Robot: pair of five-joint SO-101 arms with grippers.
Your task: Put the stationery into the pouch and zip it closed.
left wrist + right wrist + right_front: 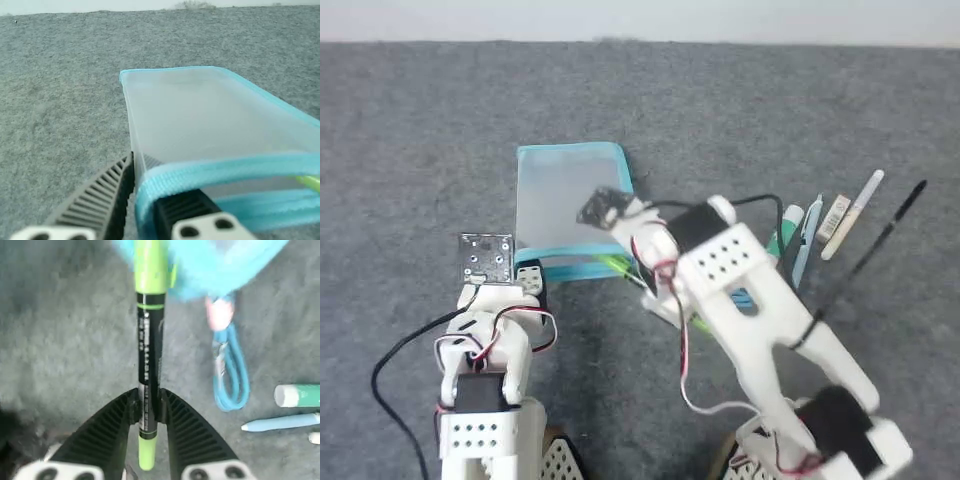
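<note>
Pouch [570, 200]: clear with teal edging, flat on the table near its middle, mouth facing the near edge, zip open.

Left gripper [139, 172]: closed on the teal upper lip at the mouth's left corner, holding it raised off the lower lip.

Highlighter [150, 340]: green and black, clamped near its tail by the right gripper [149, 407], jaws tight on the barrel. Its front end is at the right side of the mouth. It looks to be between the lips, but depth of entry is unclear.

Zip cord [230, 375]: blue loop, just beside the highlighter.

Toward the table's right edge, outside the pouch: glue stick [786, 228], blue pen [804, 250], white pen [855, 215].

Risks (judgement):
- The tip could catch on a lip or the cord, shove the whole pouch toward the far edge and pull the lip from the left gripper.
- The tail-end hold leaves a long lever, so the highlighter could pivot in the jaws.
- Released too shallow, it would block the zip.
</note>
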